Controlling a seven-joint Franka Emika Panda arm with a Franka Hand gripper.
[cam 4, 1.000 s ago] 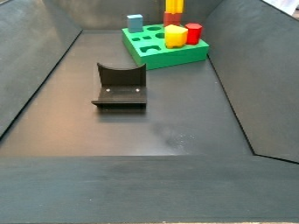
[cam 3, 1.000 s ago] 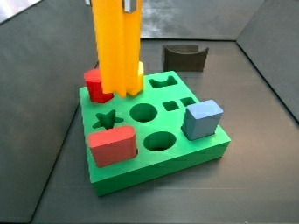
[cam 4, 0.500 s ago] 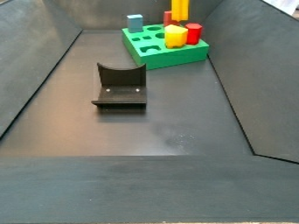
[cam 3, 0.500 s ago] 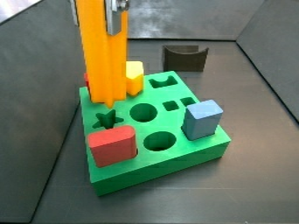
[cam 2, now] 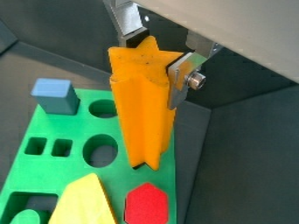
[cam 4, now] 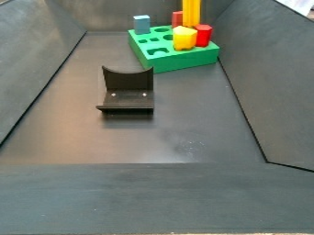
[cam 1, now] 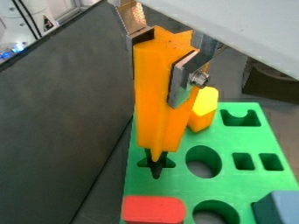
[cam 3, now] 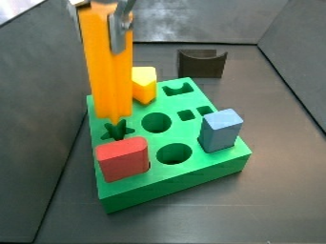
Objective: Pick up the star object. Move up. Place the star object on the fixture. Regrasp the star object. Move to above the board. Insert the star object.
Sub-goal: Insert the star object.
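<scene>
The star object (cam 1: 158,96) was held upright, its lower tip set at the star hole (cam 1: 155,163) of the board (cam 1: 239,140). It was clamped near its top between the gripper (cam 1: 162,54) fingers (cam 2: 181,79). A yellow block (cam 3: 143,84) was seen just behind it; the fixture (cam 4: 125,90) was well apart on the floor.

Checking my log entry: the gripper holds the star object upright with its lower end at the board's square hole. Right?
Not quite. The gripper does hold the star object upright, but its lower end is at the star-shaped hole of the board, as a wrist view shows.
</scene>
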